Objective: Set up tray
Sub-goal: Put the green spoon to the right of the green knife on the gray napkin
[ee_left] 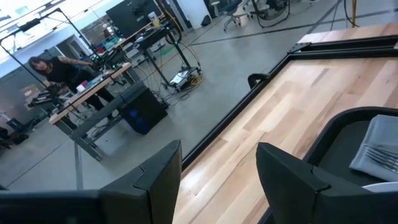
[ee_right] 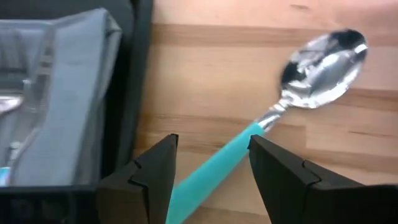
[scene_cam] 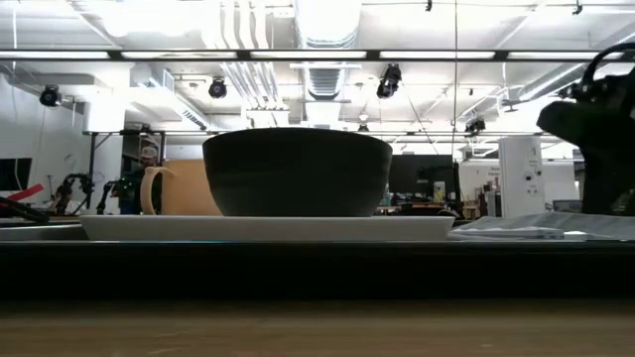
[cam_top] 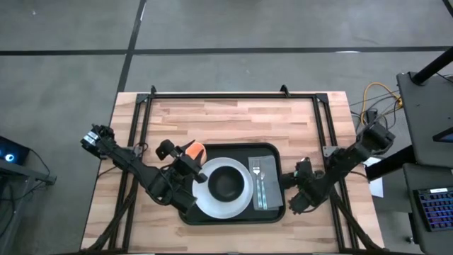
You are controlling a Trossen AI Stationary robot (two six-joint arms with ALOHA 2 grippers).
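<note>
The black tray point(cam_top: 272, 212) lies on the wooden table. On it sits a white plate point(cam_top: 212, 202) with a black bowl point(cam_top: 226, 184), and a grey napkin point(cam_top: 267, 185) with a fork point(cam_top: 256, 170). An orange cup point(cam_top: 196, 149) stands at the tray's far left corner, partly hidden by my left gripper point(cam_top: 191, 170), which hovers open over the plate's left rim and holds nothing point(ee_left: 219, 146). My right gripper point(cam_top: 296, 200) is open, low over the table just right of the tray. Its fingers stand on either side of the teal handle point(ee_right: 211, 168) of a spoon point(ee_right: 320, 62) that lies flat on the wood.
A black metal frame point(cam_top: 233, 95) runs along the table's far edge and down both sides. Bare wood lies between the tray and that frame. In the low view the bowl point(scene_cam: 298, 171) and plate point(scene_cam: 268, 228) fill the middle, with the cup point(scene_cam: 179, 188) behind them.
</note>
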